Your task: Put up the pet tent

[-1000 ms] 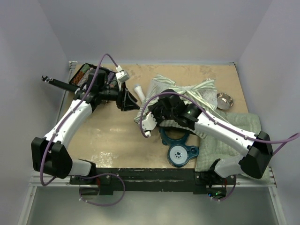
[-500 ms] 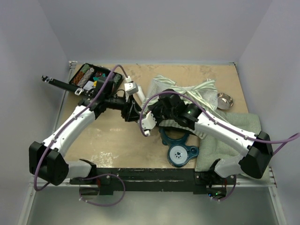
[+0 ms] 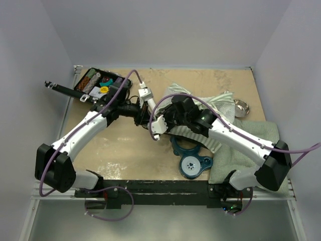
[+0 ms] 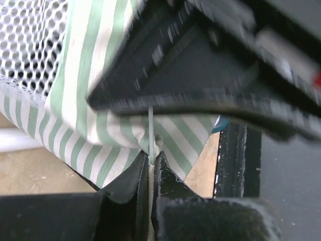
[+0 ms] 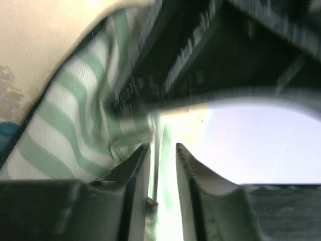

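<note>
The pet tent (image 3: 216,102) lies crumpled mid-table, green-and-white striped, partly under my right arm. My left gripper (image 3: 146,114) is at its left edge. In the left wrist view the left gripper (image 4: 150,159) is shut on a thin white pole (image 4: 150,128) and a strip of the tent's fabric (image 4: 95,130), with white mesh at the top left. My right gripper (image 3: 163,118) sits just right of the left one. In the right wrist view the right gripper (image 5: 161,146) stands slightly open, with a thin pole (image 5: 156,150) and striped fabric (image 5: 65,125) in the gap.
A teal double bowl stand (image 3: 191,163) lies near the front centre. A steel bowl (image 3: 241,107) sits at the back right beside a green checked cushion (image 3: 263,133). A black tray (image 3: 98,84) of small items is at the back left.
My left arm moved a little at the tent's left edge and shut on the pole. My right gripper, shut before, has parted its jaws a little.
</note>
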{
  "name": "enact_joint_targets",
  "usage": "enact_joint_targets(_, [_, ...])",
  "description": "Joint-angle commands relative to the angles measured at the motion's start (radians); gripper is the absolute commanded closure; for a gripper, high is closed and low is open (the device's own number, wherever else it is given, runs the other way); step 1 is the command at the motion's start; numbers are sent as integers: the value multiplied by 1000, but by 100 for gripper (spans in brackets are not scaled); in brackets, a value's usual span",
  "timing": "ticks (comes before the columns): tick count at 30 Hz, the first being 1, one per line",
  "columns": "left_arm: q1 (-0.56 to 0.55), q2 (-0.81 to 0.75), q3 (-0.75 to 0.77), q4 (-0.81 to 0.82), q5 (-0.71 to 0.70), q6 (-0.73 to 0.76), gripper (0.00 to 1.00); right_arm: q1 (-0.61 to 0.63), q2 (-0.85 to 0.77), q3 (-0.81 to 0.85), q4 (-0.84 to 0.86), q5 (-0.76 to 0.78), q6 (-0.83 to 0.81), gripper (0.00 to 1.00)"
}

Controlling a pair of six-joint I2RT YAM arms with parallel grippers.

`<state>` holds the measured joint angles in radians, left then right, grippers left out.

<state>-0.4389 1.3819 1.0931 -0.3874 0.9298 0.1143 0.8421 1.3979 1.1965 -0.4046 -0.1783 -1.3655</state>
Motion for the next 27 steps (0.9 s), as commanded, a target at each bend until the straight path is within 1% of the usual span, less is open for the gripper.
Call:
enact_joint_targets(1, [49,-109,-42,-25,0,120,100,-107,-50,40,7,5,52,61])
enact_joint_targets(3, [69,-130,-56,-77,-6,180,100,-167,-47,41,-16,5,49,61])
enact_joint_targets(5, [81,-153,-71,-96,-6,197,100,-218,-40,31,-39,8,37,60])
enact_joint_targets(6, [83,-162,-79,-94,-11,200,100,-233,-40,14,-39,14,28,60])
enact_joint_targets(9, [83,-176,-90,-87,-17,200,100,-270,-56,-35,-17,16,22,53])
enact_joint_targets(12, [86,-178,-85,-90,-25,206,100,-290,-60,-64,-7,20,22,51])
enact_joint_targets(13, [86,-178,-85,-93,-26,209,100,-296,-60,-64,-10,13,20,53])
enact_joint_targets(15, [86,-179,-81,-88,-28,211,100,-299,-60,-61,-22,-18,6,60])
enact_joint_targets(18, [86,-178,-81,-71,-13,199,100,-295,-56,-61,-20,-44,5,80])
enact_joint_targets(20, [85,-178,-82,-53,-6,186,100,-285,-45,-60,-19,-55,5,95])
enact_joint_targets(21, [85,-178,-82,-44,0,185,100,-279,-43,-58,-19,-58,5,100])
enact_joint_targets(23, [78,-172,-75,-36,12,188,100,-273,-46,-57,-22,-78,-3,100])
enact_joint_targets(25, [59,-155,-55,-34,3,182,87,-252,-63,-58,-11,-95,0,100])
enact_joint_targets(26, [48,-144,-44,-33,3,179,82,-236,-68,-55,-11,-93,2,100])
enact_joint_targets(27, [34,-132,-32,-28,1,170,79,-215,-68,-52,-11,-92,6,100])
